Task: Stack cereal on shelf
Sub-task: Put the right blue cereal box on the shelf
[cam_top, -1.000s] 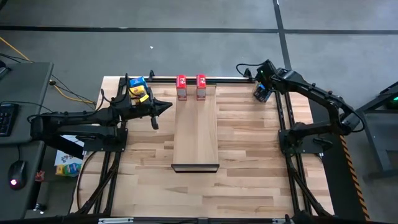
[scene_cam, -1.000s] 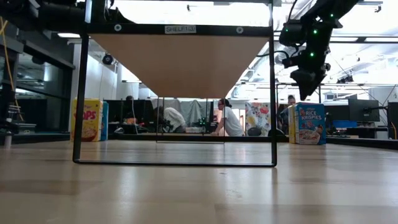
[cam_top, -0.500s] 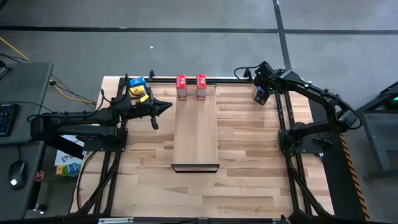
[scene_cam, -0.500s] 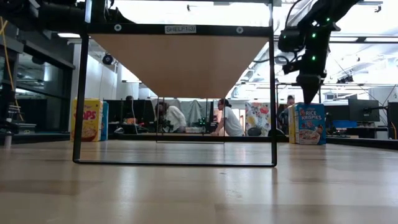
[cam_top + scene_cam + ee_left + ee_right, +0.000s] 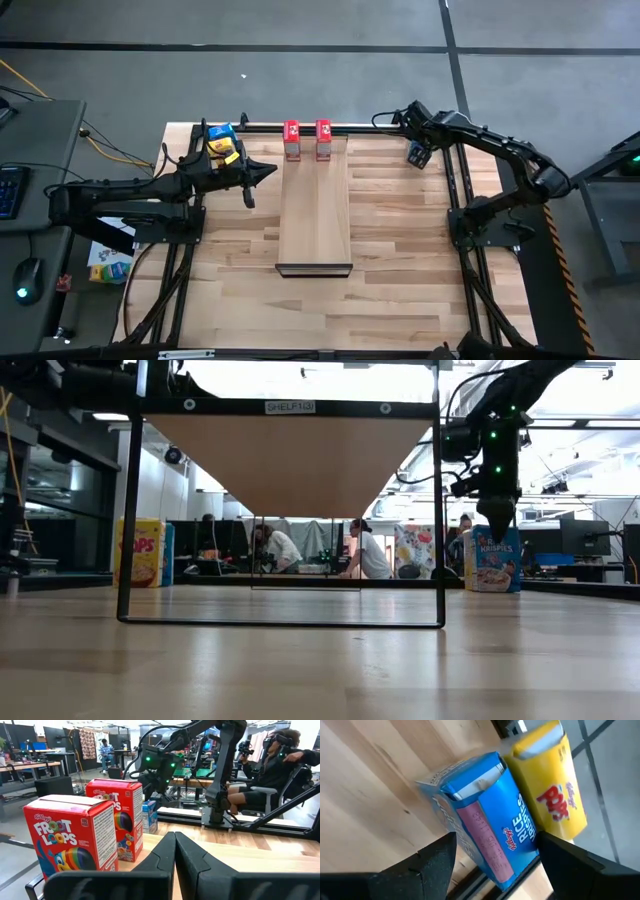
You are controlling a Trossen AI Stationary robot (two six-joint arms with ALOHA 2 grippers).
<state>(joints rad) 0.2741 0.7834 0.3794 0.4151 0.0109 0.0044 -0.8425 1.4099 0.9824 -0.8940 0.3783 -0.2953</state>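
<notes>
Hovering over the desk's far right corner, the right claw spreads its fingers above a small blue cardboard Rice Krispies box, a yellow cardboard box just beside it. Two red Froot Loops boxes stand at the far end of the pale wooden shelf board. Left claw, fingers together, waits near that end.
</notes>
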